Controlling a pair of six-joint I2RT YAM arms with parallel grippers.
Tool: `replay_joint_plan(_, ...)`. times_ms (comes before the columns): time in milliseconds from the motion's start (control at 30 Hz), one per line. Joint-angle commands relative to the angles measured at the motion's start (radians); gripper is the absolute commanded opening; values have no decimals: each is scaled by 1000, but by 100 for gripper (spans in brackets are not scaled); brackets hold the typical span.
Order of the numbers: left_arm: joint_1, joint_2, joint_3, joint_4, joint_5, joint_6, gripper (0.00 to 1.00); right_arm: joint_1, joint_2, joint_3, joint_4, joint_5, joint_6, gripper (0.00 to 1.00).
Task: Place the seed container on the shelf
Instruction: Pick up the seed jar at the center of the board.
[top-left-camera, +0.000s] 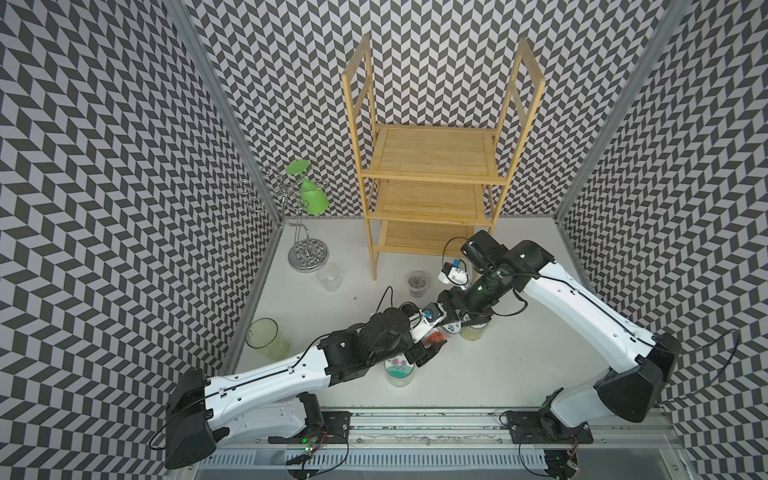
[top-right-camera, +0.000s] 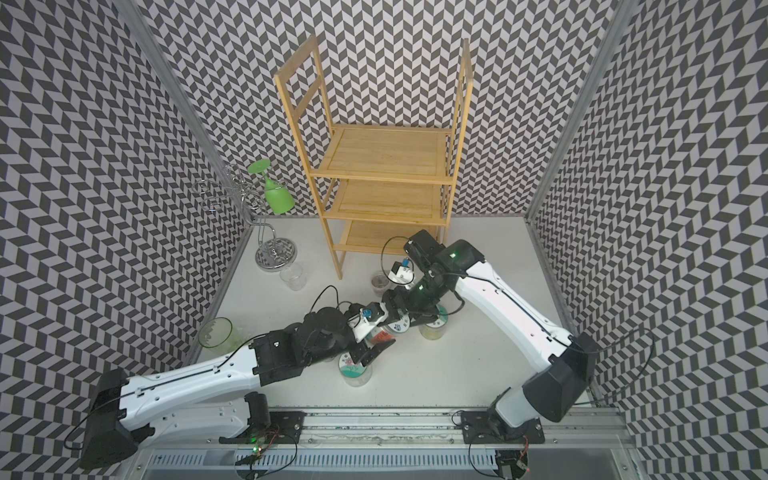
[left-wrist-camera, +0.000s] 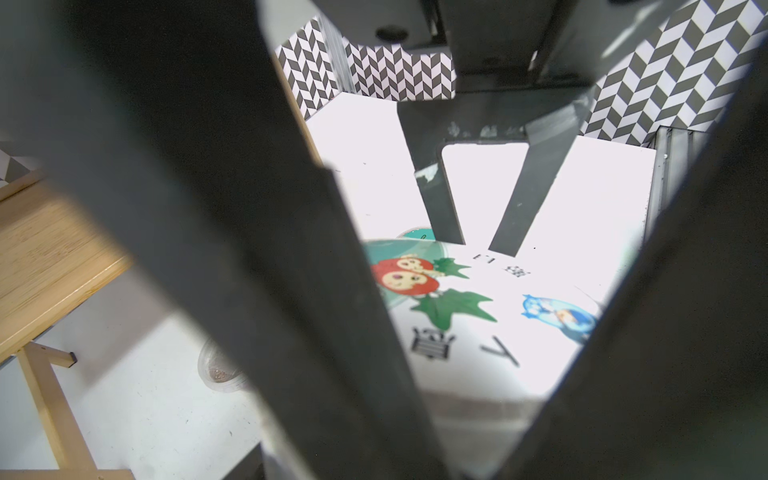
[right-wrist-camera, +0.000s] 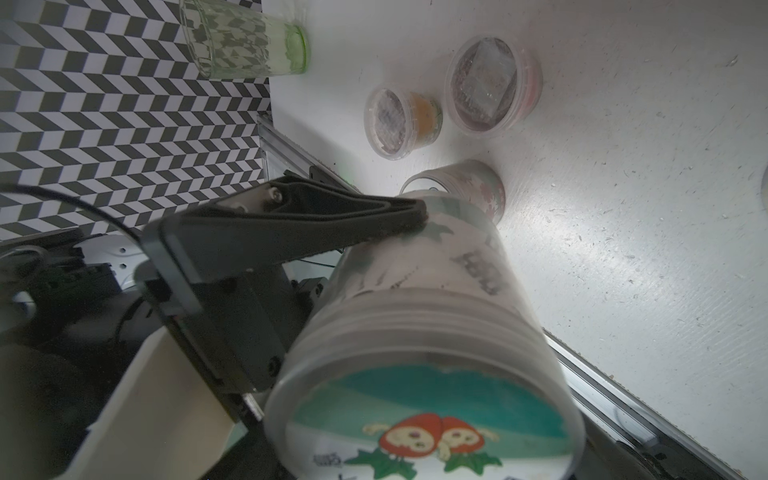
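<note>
Though it blurs, the seed container (right-wrist-camera: 436, 316) seems tilted.

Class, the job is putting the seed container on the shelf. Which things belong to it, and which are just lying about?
Job: bamboo shelf; strawberry-lid jar, likely the seed container; right gripper on it.
Lying about: chrome stand, green goblet, green tumbler, clear cup, flower-lid jar.

table (top-left-camera: 519, 374) | on it: shelf (top-left-camera: 432, 156), wire stand (top-left-camera: 308, 254), green tumbler (top-left-camera: 266, 338), clear cup (top-left-camera: 329, 276), flower-lid jar (top-left-camera: 400, 371)
</note>
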Motion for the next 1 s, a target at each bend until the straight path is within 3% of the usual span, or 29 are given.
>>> replay_joint_plan(0, 0, -17, 23, 15, 11, 26, 80, 34, -32, -7, 28, -63, 14, 83)
replay_joint_plan(200, 0, -29, 20, 4, 21, 20, 77, 33, -33, 0, 27, -64, 19, 84)
replay_joint_plan(533, 0, -60, 5, 0, 25, 3, 65, 25, -31, 19, 28, -50, 35, 100)
replay_joint_plan(967, -1, -106, -23, -26, -23, 5, 62, -47, -39, 62, 28, -64, 37, 100)
